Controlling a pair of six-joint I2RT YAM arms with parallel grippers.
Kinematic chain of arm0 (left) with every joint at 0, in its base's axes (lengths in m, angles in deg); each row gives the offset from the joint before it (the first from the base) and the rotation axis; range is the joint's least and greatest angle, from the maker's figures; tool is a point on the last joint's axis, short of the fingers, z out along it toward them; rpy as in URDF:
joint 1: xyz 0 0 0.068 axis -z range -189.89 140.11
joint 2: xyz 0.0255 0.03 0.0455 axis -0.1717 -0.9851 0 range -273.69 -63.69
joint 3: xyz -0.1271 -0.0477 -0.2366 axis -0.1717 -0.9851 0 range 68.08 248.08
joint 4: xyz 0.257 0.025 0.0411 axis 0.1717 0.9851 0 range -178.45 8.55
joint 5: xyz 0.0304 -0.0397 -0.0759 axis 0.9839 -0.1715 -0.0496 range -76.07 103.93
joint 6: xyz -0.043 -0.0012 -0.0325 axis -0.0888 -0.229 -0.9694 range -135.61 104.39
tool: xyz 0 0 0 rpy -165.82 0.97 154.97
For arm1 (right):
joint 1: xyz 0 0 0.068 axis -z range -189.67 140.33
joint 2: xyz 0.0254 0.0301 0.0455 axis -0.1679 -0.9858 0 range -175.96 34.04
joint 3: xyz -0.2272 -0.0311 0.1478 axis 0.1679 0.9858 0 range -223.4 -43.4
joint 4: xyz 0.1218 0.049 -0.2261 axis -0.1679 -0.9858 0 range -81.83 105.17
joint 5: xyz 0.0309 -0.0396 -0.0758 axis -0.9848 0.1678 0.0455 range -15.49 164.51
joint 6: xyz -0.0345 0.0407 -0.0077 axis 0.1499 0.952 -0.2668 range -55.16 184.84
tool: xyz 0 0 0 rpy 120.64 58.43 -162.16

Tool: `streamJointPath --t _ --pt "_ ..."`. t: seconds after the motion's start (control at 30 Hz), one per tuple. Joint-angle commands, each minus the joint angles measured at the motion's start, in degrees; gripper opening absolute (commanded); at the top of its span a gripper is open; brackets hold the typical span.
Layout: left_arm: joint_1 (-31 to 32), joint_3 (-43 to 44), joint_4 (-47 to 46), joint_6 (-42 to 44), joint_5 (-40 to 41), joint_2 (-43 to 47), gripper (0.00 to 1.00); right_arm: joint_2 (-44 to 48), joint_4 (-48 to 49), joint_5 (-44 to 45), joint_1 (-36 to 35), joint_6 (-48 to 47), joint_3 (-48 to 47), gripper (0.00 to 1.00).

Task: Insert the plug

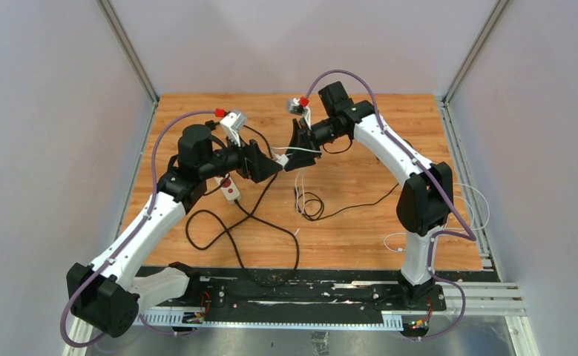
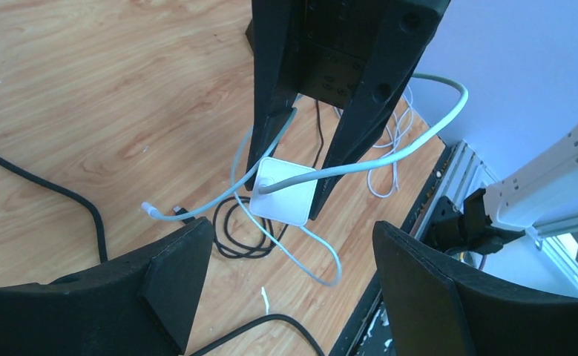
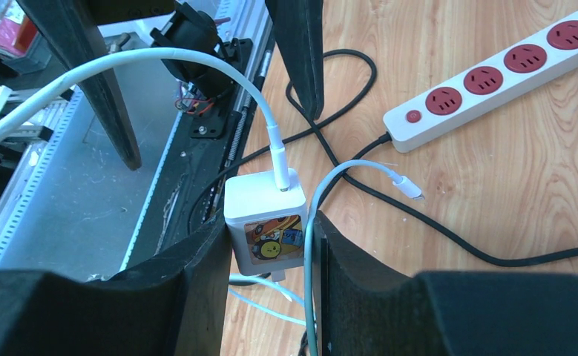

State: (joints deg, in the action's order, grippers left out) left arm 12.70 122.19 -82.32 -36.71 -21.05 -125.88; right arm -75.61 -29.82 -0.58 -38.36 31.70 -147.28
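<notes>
- Right gripper (image 3: 267, 248): pressed onto the charger (image 3: 265, 215), pinching its two sides.
- Left gripper (image 2: 293, 237): jaws spread wide, holding nothing, facing the charger without touching it.
- Charger: raised off the table (image 1: 360, 222), right of the strip (image 3: 493, 74) in the top view, with a white cable (image 3: 196, 63) in its top.

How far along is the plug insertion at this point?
Done: the white charger is picked up, clamped in the right gripper. In hand: the left gripper, fingers open, faces it without touching, seemingly for a handover. Left: the power strip lies with all visible sockets empty; nothing inserted yet.
</notes>
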Motion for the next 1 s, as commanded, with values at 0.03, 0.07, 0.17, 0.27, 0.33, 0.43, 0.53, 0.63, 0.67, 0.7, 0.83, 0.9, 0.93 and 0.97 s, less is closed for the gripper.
streamJointPath --t 0.03,0.07,0.17,0.27,0.33,0.43,0.53,0.63,0.67,0.7,0.83,0.9,0.93,0.97 --pt "1.2 -1.1 -3.3 -2.0 -2.8 0.0 0.76 2.2 -0.6 -5.1 0.1 2.3 0.3 0.0" --pt "1.5 -1.4 -4.4 -2.6 -3.5 -0.2 0.73 2.3 -0.6 -5.3 0.2 2.3 0.4 0.0" --pt "2.3 -1.2 -4.8 -3.1 -4.5 -1.2 0.65 2.6 -0.7 -4.9 0.1 2.2 1.1 0.0" --pt "2.9 -0.5 -1.8 -2.2 -3.2 -2.3 0.63 3.0 -0.7 -5.4 0.1 2.1 1.4 0.01" --pt "3.1 -0.3 -1.0 -2.1 -2.8 -2.7 0.62 3.4 -0.7 -5.7 0.1 1.9 1.7 0.01" --pt "3.3 -0.5 -0.8 -2.2 -2.6 -3.0 0.62 4.0 -0.8 -6.5 0.2 1.7 2.1 0.01" --pt "3.4 -0.5 -1.1 -3.0 -2.7 -3.1 0.6 4.5 -0.8 -6.9 0.1 1.1 2.7 0.02" --pt "3.5 -0.9 -2.6 -4.4 -3.9 -3.3 0.58 4.8 -0.8 -7.5 0.1 0.5 3.3 0.02" --pt "3.5 -1.1 -3.3 -5.2 -4.4 -3.3 0.59 5.0 -0.9 -7.7 0.1 -0.1 3.6 0.02" --pt "3.5 -0.9 -3.5 -6.8 -4.4 -3.4 0.61 5.3 -0.9 -7.4 0.0 -0.9 4.0 0.02" --pt "3.8 0.5 -1.4 -12.4 -1.1 -2.7 0.61 6.4 -0.6 -3.7 -0.9 -1.9 3.9 0.01" --pt "4.3 0.4 -1.0 -13.0 0.8 -1.8 0.62 6.5 -0.5 -2.6 -1.6 -2.0 3.5 0.01" --pt "4.4 0.4 -0.6 -13.0 1.5 -1.5 0.63 6.5 -0.5 -2.4 -1.8 -2.1 3.3 0.01" --pt "4.5 0.5 0.0 -13.1 2.4 -1.3 0.64 6.5 -0.3 -2.0 -2.1 -2.1 3.2 0.01"
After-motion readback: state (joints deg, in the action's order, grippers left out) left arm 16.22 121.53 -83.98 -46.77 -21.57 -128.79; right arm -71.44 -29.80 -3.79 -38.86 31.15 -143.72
